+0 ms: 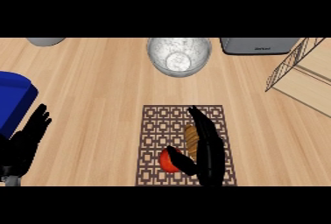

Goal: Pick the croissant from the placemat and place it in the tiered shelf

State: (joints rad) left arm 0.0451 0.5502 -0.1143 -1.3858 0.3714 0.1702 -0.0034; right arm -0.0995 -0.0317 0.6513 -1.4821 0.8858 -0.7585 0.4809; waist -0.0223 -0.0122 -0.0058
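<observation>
A brown patterned placemat (158,127) lies on the wooden counter in the lower middle of the head view. On it lies a golden-brown croissant (191,139), lengthwise, partly covered by my right hand (208,151). That hand's straight fingers stretch along the croissant's right side, and the thumb (181,159) reaches toward a red apple (168,161) just left of the croissant. The tiered shelf (304,74), wire frame with pale wooden boards, stands at the right edge. My left hand (26,140) rests open at the lower left, fingers up.
A glass bowl (179,56) stands at the back centre, beyond the placemat. A grey appliance (258,45) sits at the back right beside the shelf. A blue container (13,98) is at the left edge, and a grey object (45,41) at the back left.
</observation>
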